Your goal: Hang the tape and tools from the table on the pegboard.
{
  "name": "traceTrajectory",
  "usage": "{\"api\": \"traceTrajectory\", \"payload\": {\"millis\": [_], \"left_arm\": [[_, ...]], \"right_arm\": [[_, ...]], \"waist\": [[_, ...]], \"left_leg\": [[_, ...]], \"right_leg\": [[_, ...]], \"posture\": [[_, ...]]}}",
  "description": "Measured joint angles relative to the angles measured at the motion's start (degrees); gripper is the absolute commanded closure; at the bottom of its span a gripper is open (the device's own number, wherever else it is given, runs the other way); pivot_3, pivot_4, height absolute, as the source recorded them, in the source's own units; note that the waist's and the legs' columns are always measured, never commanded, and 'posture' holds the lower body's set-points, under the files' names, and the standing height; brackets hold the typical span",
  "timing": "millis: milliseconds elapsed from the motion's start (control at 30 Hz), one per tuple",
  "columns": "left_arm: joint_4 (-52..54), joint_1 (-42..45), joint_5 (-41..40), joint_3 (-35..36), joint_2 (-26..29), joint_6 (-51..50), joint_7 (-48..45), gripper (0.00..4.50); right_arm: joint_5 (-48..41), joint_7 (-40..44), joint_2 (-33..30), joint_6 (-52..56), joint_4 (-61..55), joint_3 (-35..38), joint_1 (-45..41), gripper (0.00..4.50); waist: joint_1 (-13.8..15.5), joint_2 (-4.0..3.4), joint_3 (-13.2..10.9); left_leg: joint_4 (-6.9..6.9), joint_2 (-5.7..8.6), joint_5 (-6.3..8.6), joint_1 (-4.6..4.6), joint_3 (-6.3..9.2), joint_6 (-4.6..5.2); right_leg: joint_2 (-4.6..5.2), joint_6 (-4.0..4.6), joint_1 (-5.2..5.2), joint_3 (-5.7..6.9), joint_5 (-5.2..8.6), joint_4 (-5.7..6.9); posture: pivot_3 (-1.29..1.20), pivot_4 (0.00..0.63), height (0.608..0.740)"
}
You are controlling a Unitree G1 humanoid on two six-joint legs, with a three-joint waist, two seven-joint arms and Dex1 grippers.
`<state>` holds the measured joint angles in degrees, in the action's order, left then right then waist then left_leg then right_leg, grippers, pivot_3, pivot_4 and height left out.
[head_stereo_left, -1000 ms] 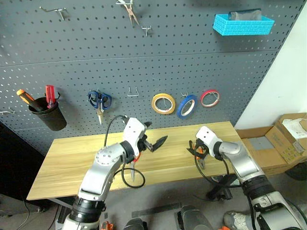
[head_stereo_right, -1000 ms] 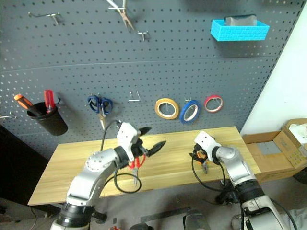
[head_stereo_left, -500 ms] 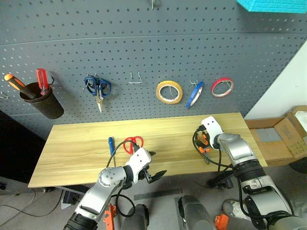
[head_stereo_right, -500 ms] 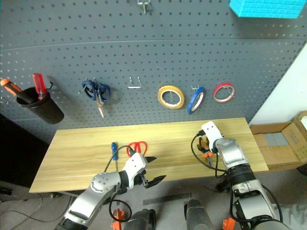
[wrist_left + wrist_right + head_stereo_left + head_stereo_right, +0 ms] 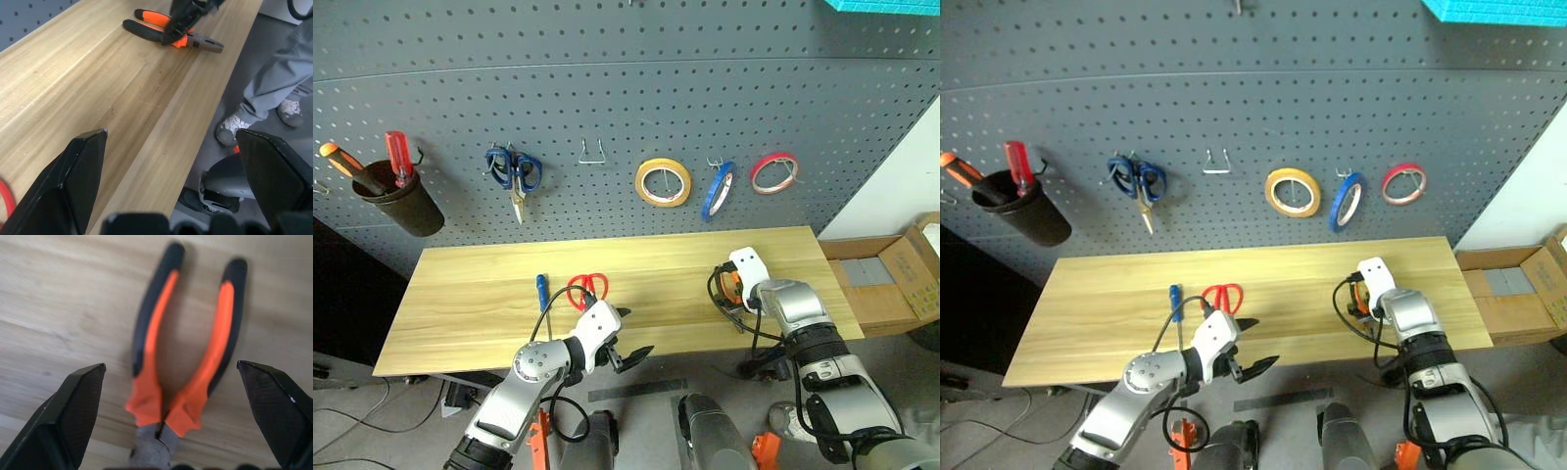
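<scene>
The blue tape (image 5: 717, 189) hangs on a hook of the dark grey pegboard (image 5: 607, 78). On the table (image 5: 470, 313) lie the blue-handled screwdriver (image 5: 540, 291) and the red-handled scissors (image 5: 585, 289), side by side left of centre. The orange and black pliers (image 5: 186, 357) lie on the wood at the right, between the spread fingers of my right gripper (image 5: 168, 366), which points down over them, open. My left gripper (image 5: 634, 333) hangs open and empty at the table's front edge, just in front of the scissors. The left wrist view shows the pliers (image 5: 161, 30) further along the table.
On the pegboard hang a yellow tape roll (image 5: 663, 182), a red-pink tape ring (image 5: 773, 171), blue-handled scissors (image 5: 514, 174), a black cup (image 5: 401, 208) with two screwdrivers, and an empty wire hook (image 5: 592, 152). Cardboard boxes (image 5: 901, 279) stand on the floor to the right.
The camera has tilted down. My left gripper dropped from above the table to its front edge, uncovering the scissors and screwdriver. My right gripper turned downward over the pliers.
</scene>
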<state>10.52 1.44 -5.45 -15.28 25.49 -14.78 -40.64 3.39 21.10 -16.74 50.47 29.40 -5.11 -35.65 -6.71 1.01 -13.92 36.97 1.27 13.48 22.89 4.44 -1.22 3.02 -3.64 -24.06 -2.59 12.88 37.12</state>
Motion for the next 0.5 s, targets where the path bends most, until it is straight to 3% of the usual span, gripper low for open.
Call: {"api": "traceTrajectory", "payload": {"millis": [400,500], "left_arm": [[4.84,-1.74,-1.14,-0.01,0.29,-3.53,0.38,0.00],[5.02,-1.63,-1.26,0.07,0.83,-4.02,0.08,0.00]], "right_arm": [[-0.26,-1.82,1.22,-14.27,24.23,2.43,-12.95,0.03],[-0.94,-2.07,1.83,-15.20,27.69,4.03,-14.82,0.57]], "waist": [[0.16,0.31,-1.29],[0.20,0.31,-1.41]], "left_leg": [[-0.04,-0.01,0.00,-0.01,-0.03,0.00],[-0.06,-0.02,0.00,0.02,-0.02,0.00]], "right_leg": [[-0.07,0.24,0.00,-0.02,-0.14,-0.03],[-0.06,0.24,-0.01,-0.03,-0.14,-0.06]], "posture": [[-0.08,0.302,0.740],[-0.07,0.299,0.740]]}}
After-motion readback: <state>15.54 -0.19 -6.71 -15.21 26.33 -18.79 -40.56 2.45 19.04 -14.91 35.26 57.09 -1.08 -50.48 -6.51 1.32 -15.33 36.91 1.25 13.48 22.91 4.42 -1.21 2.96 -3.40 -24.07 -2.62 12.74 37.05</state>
